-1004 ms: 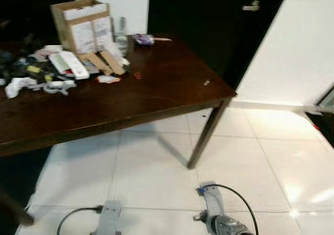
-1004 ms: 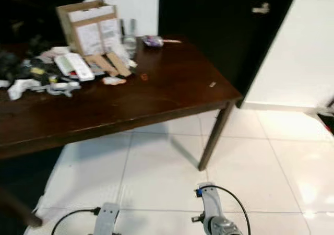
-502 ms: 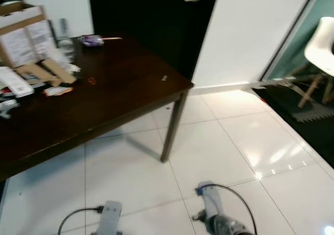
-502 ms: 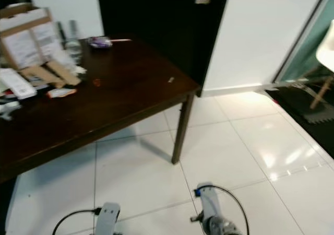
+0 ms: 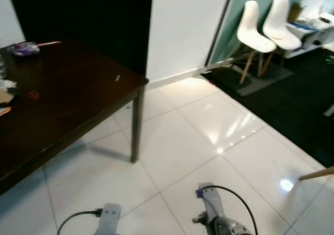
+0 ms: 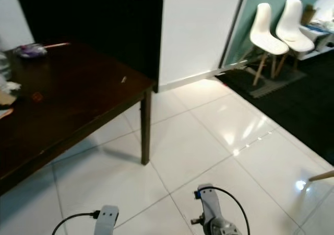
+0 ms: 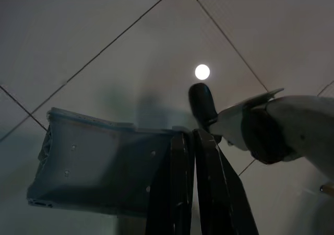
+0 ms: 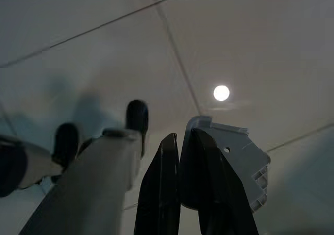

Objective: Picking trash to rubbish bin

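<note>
A dark wooden table (image 5: 78,102) stands on my left. On it lie a purple wrapper (image 5: 23,48), a small pale scrap (image 5: 117,78) and a red bit (image 5: 34,94). More litter sits at the table's left edge (image 5: 4,86). Both silver arms hang low in front of me, the left arm (image 5: 107,216) and the right arm (image 5: 214,214), over white floor tiles. In the left wrist view my left gripper (image 7: 189,136) points at the floor, fingers pressed together, holding a grey plastic piece. My right gripper (image 8: 181,138) is likewise shut on a smaller grey plastic piece above the tiles.
Glossy white tiles (image 5: 209,141) stretch ahead and to the right. A dark door (image 5: 94,15) is behind the table. Two white chairs (image 5: 255,34) stand on a black rug (image 5: 292,99) at the far right. A wooden leg (image 5: 315,173) juts in at the right edge.
The whole view has swung to the right: the table slid left, the cardboard box and most clutter left the picture, and the chairs and rug came in. Both arms hang as before.
</note>
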Robot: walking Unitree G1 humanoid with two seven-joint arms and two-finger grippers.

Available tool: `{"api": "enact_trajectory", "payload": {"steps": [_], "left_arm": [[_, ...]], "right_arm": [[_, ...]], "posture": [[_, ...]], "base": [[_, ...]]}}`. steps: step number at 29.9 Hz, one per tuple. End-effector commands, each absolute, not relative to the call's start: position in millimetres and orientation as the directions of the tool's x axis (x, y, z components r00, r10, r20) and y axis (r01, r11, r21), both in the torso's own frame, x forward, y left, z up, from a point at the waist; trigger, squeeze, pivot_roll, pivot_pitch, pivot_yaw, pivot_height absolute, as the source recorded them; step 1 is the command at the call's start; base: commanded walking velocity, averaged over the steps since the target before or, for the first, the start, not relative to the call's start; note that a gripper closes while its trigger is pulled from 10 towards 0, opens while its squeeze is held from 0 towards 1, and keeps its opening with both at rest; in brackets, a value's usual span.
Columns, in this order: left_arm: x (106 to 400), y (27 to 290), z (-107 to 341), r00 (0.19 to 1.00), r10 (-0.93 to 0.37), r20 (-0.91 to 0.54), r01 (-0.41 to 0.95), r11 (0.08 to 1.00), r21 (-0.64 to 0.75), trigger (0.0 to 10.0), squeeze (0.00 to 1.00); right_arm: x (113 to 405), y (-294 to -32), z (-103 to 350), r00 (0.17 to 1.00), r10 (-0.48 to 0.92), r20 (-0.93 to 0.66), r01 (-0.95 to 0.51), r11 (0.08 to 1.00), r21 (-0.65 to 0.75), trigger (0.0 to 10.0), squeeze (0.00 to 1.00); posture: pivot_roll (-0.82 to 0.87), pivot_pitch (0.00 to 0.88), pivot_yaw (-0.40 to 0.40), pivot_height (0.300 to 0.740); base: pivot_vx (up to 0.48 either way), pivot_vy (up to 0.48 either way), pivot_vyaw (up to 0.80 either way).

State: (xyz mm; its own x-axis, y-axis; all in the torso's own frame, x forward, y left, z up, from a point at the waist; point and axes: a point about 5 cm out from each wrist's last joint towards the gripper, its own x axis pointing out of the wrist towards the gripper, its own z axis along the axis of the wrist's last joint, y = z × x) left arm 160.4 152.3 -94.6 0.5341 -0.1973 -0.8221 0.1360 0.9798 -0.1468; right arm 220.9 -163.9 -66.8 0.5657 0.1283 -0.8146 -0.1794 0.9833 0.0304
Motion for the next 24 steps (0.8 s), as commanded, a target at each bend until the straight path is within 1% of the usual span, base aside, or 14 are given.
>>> {"api": "enact_trajectory", "payload": {"steps": [1, 24], "left_arm": [[155.6, 152.7, -96.9, 0.515, -0.193, -0.835, 0.138, 0.980, -0.142, 10.0, 0.00], [155.9, 157.7, -96.7, 0.514, -0.180, -0.839, 0.134, 0.983, -0.129, 10.0, 0.00]], "right_arm": [[216.5, -161.6, -69.7, 0.550, 0.131, -0.825, -0.172, 0.984, 0.042, 10.0, 0.00], [218.4, -158.1, -68.8, 0.553, 0.136, -0.822, -0.170, 0.984, 0.048, 10.0, 0.00]], "posture": [[0.13, 0.038, -0.068, 0.740], [0.14, 0.033, -0.067, 0.740]], "base": [[0.000, 0.000, -0.80], [0.000, 0.000, -0.80]]}}
